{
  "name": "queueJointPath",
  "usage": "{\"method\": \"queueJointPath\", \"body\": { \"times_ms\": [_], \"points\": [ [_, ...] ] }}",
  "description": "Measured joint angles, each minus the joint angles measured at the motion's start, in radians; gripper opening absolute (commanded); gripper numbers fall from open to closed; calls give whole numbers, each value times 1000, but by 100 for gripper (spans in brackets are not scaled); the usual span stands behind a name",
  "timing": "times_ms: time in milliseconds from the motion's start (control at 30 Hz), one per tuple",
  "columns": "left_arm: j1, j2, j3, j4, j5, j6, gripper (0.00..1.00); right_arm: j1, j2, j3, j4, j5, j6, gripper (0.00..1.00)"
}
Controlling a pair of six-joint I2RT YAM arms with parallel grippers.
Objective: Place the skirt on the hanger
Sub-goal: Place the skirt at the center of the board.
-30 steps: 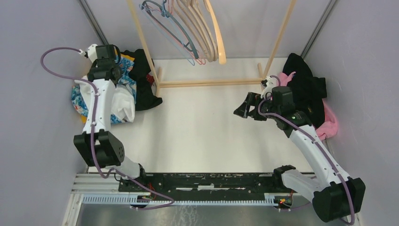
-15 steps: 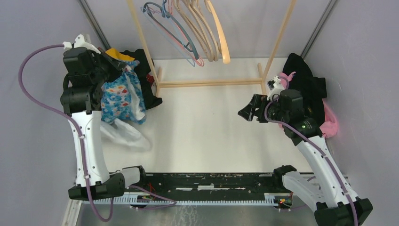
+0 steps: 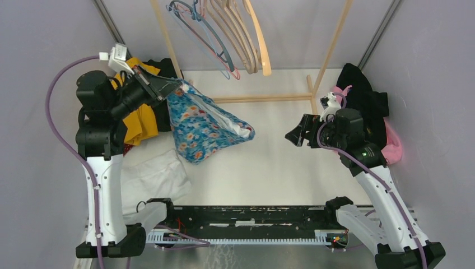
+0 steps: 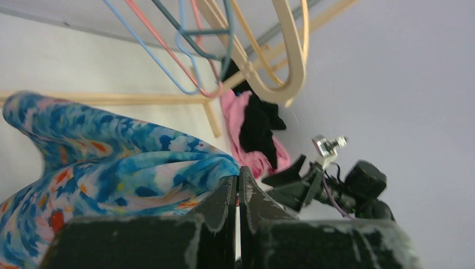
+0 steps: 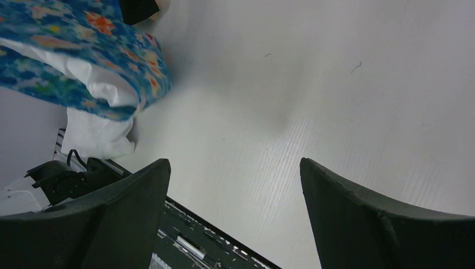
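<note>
since a second ago the left gripper (image 3: 169,87) has lifted the floral skirt (image 3: 204,126) off the pile (image 3: 140,120) at the table's (image 3: 263,168) far left corner, jaws clamped on its fabric. the right gripper (image 3: 297,133) waits agape near the right edge. pickup looks done; next, a hanger (image 3: 259,47) must meet the waistband.

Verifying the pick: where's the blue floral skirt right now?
Top view, left of centre: the floral skirt hangs from the shut left gripper, just in front of the wooden rack and beside the white garment.
</note>
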Motion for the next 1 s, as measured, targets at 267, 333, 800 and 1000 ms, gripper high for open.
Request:
{"method": "queueJointPath", "body": {
  "times_ms": [267,333,800,1000],
  "points": [
    [-391,65,-104,88,-103,-31,3,0,9,-32,79,-37,7,87],
    [-465,101,-117,94,-147,-31,3,0,11,-63,105,-69,9,84],
    [-770,274,-129,183,-359,-32,3,146,-70,-124,32,-13,-31,82],
    [-900,478,-113,244,-426,-26,36,146,-203,-31,-102,183,-35,86]
  ]
}}
